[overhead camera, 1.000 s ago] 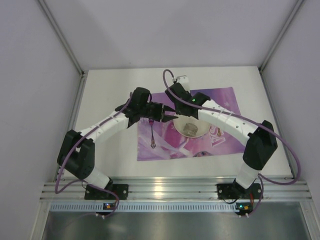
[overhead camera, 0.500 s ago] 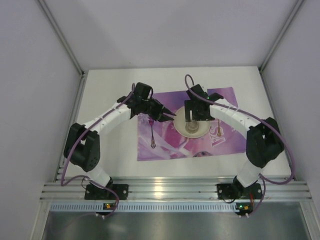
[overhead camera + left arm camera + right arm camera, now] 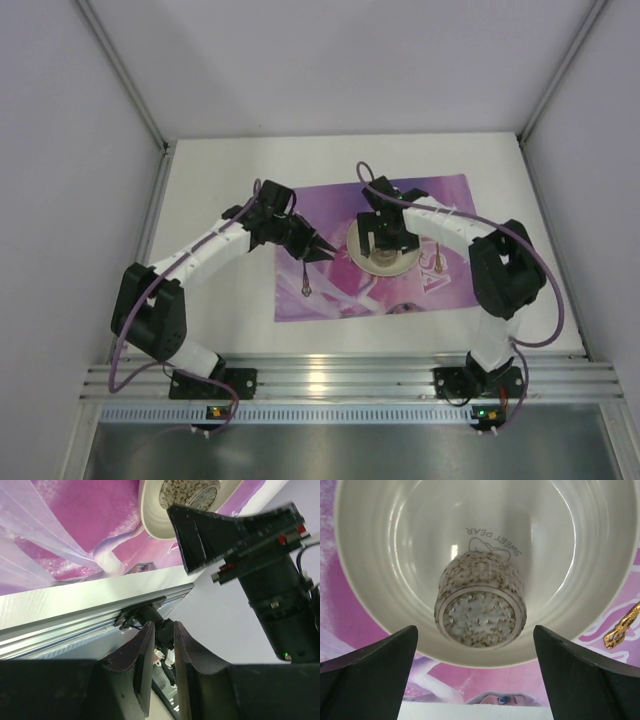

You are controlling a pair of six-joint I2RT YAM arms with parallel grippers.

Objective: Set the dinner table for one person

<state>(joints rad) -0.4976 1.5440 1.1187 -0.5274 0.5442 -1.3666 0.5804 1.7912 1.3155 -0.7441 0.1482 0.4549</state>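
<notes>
On the white dinner table (image 3: 215, 190) lies a purple placemat (image 3: 445, 200). A white bowl (image 3: 352, 245) (image 3: 380, 555) stands on it, and a speckled cup (image 3: 384, 258) (image 3: 480, 610) rests inside with its base up. My right gripper (image 3: 385, 238) (image 3: 475, 630) hovers straight over the cup, open wide and touching nothing. My left gripper (image 3: 320, 250) (image 3: 163, 627) hangs just left of the bowl, jaws a narrow gap apart with nothing between them. A gold utensil (image 3: 304, 272) lies on the mat below it.
Another gold utensil end (image 3: 621, 626) shows on the mat right of the bowl. The left wrist view takes in the bowl (image 3: 150, 515), the right gripper's body (image 3: 235, 535) and the aluminium rail (image 3: 75, 625). White walls enclose the table on three sides.
My right gripper has opened and come down over the cup, which rests in the bowl. My left gripper has drifted toward the near side and narrowed a little.
</notes>
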